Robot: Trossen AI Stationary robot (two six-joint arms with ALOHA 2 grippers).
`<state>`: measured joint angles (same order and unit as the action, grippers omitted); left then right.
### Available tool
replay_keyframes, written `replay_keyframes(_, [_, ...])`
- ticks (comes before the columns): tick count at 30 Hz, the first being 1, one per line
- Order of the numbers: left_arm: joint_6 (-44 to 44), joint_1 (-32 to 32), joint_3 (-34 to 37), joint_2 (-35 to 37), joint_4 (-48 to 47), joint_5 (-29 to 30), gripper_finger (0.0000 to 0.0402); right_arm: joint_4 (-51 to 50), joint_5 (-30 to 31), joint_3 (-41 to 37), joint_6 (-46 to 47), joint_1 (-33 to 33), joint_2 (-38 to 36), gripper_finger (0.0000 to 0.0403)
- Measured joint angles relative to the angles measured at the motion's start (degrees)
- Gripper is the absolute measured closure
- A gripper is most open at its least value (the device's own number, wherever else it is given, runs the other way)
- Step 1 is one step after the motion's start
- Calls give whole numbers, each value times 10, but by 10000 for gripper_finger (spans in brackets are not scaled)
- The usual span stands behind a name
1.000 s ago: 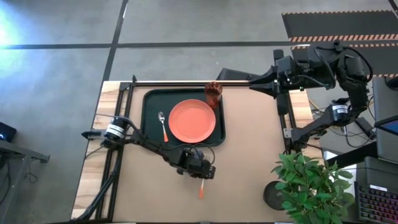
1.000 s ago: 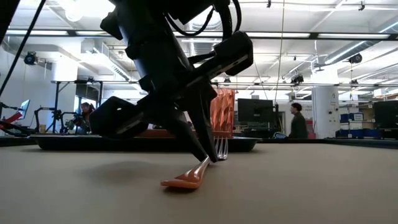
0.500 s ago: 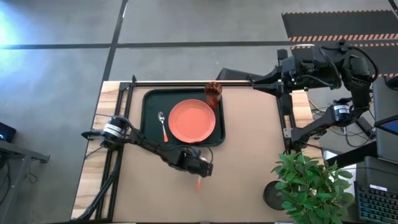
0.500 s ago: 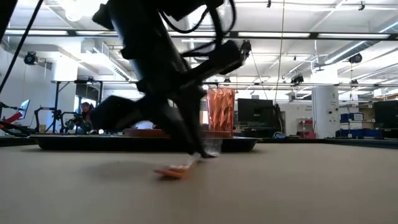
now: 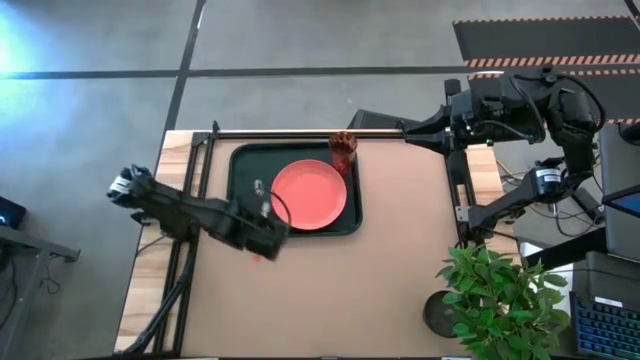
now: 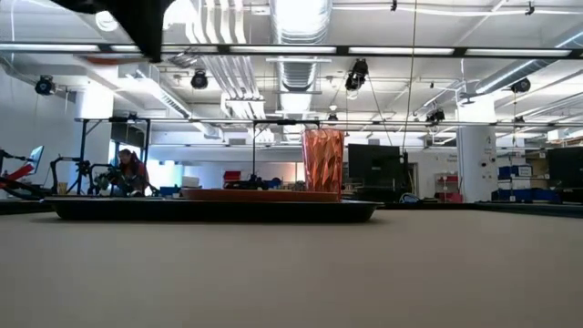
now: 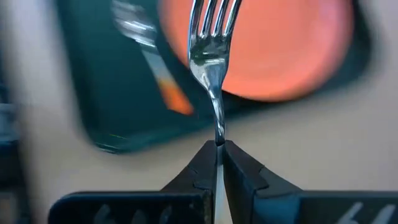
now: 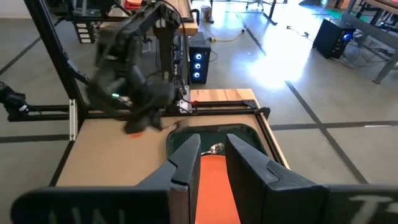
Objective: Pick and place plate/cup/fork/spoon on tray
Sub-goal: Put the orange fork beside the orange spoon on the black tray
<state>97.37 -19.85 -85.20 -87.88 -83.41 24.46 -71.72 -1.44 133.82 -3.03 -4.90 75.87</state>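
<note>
The left tool (image 7: 217, 163) is pinching the fork (image 7: 210, 59) by its slim neck, tines pointing away over the plate (image 7: 280, 53), while the spoon (image 7: 149, 56) is lying blurred inside the tray (image 7: 93, 112) beside it.

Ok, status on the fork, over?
Left gripper shut on fork, carried above the tray's near edge. Right gripper open, parked behind the table. Plate, spoon, cup on tray. Nothing blocking.
</note>
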Motion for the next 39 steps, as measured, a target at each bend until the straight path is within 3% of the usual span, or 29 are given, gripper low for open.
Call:
replay_keyframes(3, [12,30,40,43,-41,18,401,5,0,0,1,0,8,337])
replay_keyframes(6, [-5,67,99,97,-11,50,402,6,5,0,16,0,19,337])
replay_keyframes(13, [-62,159,288,207,159,47,402,5,21,0,25,0,49,337])
replay_keyframes(18, [-84,204,432,288,330,36,402,4,21,0,32,0,73,337])
replay_keyframes(21, [-88,225,494,310,368,28,401,5,21,0,38,0,85,337])
replay_keyframes(27, [-96,245,542,316,395,22,401,5,21,0,56,0,106,337])
replay_keyframes(33, [-163,283,573,313,489,19,401,7,21,0,68,0,122,337])
replay_keyframes(39, [-220,346,613,311,544,-23,401,7,21,0,91,0,134,337])
